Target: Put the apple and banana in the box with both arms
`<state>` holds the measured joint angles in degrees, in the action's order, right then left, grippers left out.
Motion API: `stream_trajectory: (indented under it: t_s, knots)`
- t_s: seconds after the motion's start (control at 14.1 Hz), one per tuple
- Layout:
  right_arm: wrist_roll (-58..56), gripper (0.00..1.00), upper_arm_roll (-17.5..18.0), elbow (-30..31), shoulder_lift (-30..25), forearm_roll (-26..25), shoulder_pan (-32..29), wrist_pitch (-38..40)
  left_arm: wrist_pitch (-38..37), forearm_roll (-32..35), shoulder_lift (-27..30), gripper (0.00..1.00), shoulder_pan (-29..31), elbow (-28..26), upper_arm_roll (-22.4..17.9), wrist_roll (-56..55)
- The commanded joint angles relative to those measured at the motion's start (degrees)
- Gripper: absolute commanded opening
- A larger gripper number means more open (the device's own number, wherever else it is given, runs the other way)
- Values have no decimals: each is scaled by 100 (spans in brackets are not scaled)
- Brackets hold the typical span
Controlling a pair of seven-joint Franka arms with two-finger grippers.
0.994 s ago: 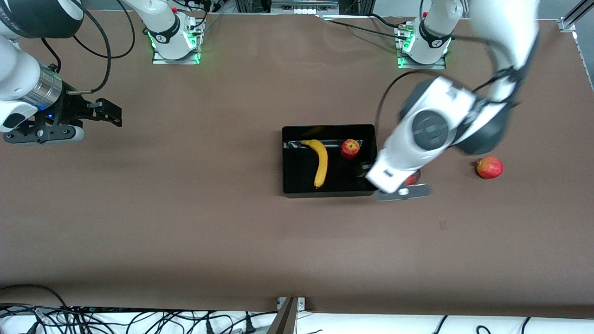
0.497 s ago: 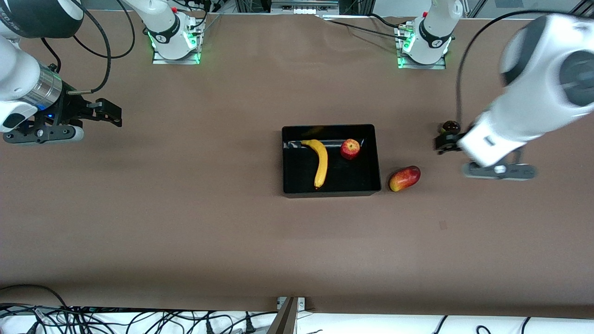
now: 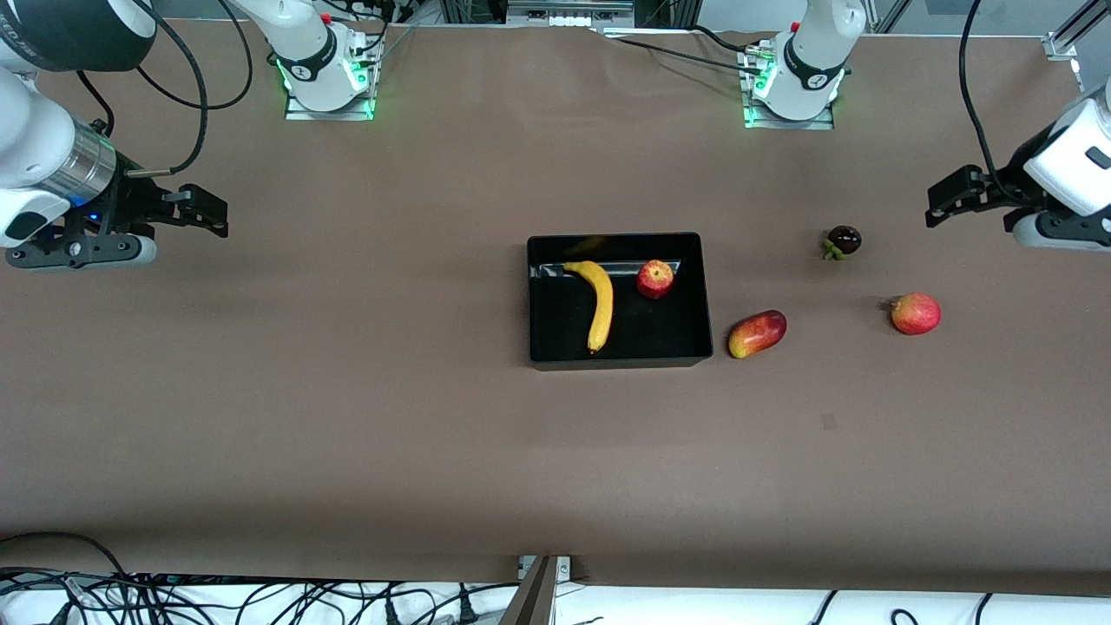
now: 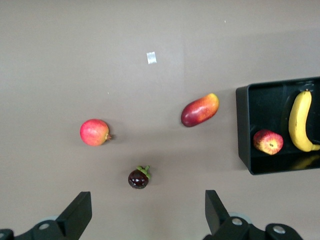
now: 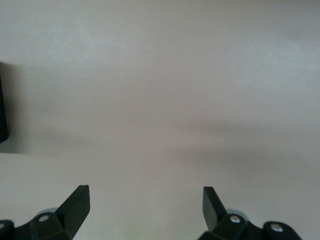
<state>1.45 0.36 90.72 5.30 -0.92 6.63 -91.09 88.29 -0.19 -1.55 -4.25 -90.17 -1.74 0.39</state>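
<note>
Black plastic box (image 3: pixel 705 295) sits mid-table holding the banana (image 3: pixel 599 302) and the apple (image 3: pixel 655 279), apart from each other. Left gripper (image 3: pixel 942 195) hangs over the table's edge at the left arm's end, jaws wide, holding nothing. Right gripper (image 3: pixel 201 208) waits over the right arm's end, jaws wide too.

Black rectangular box (image 3: pixel 620 357) with low glossy walls, at mid-table, holding 2 fruits. Long curved yellow banana (image 3: pixel 597 303) with brownish tips lies flat inside; small deep-red apple (image 3: pixel 655 279), stem dimple up, sits beside it toward the left arm's end, not touching.
</note>
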Motion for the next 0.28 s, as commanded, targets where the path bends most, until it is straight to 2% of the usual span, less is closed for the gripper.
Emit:
stream_trajectory:
  t_s: [0.0,0.21]
  knots:
    - [13,100,-10,-108,41,-49,5,38,48,37,137,100,11,-237,190,-222]
    - [13,100,-10,-108,41,-49,5,38,39,37,181,100,82,-307,218,-268]
